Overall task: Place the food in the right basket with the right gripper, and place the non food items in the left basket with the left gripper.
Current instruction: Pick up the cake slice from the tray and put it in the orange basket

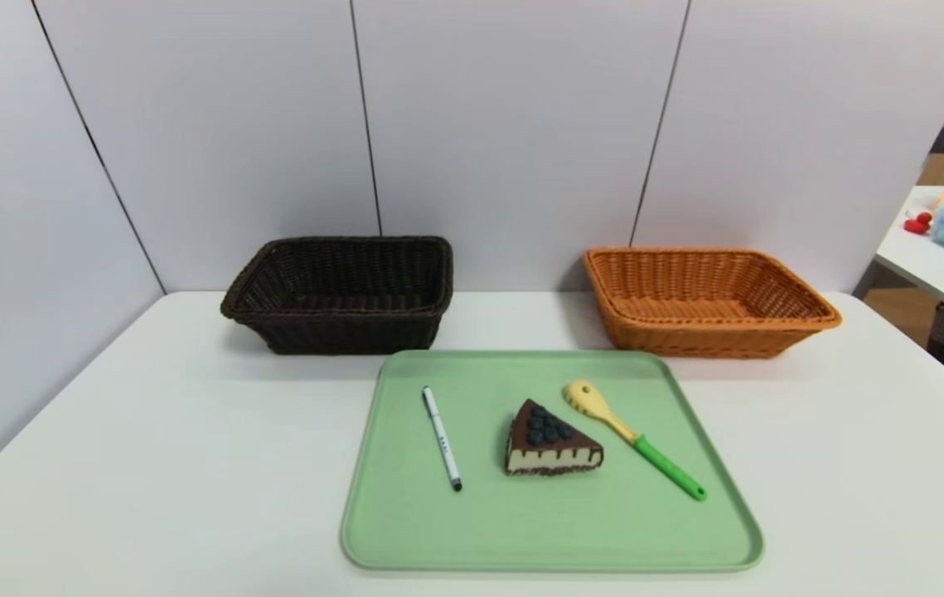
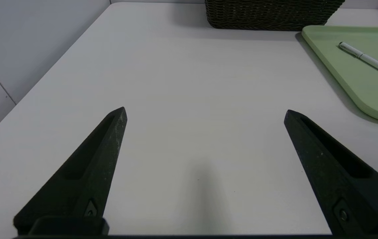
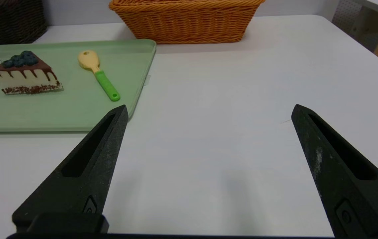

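Cake (image 1: pixel 553 444), pen (image 1: pixel 442 439) and spoon (image 1: pixel 633 435) all lie on green tray (image 1: pixel 554 531) in head view, cake between the other two, dark basket (image 1: pixel 347 332) far left, orange basket (image 1: pixel 712 338) far right; sorting looks unstarted, all three items left to do. Left wrist view: left gripper (image 2: pixel 205 114) spread wide over near left tabletop, nothing held. Right wrist view: right gripper (image 3: pixel 210 113) likewise wide, empty, over near right tabletop.
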### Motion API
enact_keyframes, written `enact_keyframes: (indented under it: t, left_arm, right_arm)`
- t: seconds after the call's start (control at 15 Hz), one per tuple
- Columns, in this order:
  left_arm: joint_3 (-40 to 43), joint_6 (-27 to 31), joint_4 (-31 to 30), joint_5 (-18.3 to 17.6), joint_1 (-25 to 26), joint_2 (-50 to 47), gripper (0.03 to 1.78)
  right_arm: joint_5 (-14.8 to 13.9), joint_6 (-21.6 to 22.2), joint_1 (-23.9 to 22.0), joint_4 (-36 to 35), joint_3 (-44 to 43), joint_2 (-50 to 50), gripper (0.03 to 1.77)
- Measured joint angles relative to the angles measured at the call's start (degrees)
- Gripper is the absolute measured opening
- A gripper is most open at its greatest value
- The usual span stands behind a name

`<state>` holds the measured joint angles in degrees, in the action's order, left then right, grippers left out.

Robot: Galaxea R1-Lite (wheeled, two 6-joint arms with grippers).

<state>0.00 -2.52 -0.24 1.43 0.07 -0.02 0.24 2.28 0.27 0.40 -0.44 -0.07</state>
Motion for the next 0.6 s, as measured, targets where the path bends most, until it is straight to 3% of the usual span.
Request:
enact_keyframes:
  t: [0.6]
  left_arm:
    - [0.0,-0.4,0.0,0.0,0.0,0.0,1.69]
  right_arm:
    - [-0.1,0.2,0.0,-0.1,0.0,0.0,1.70]
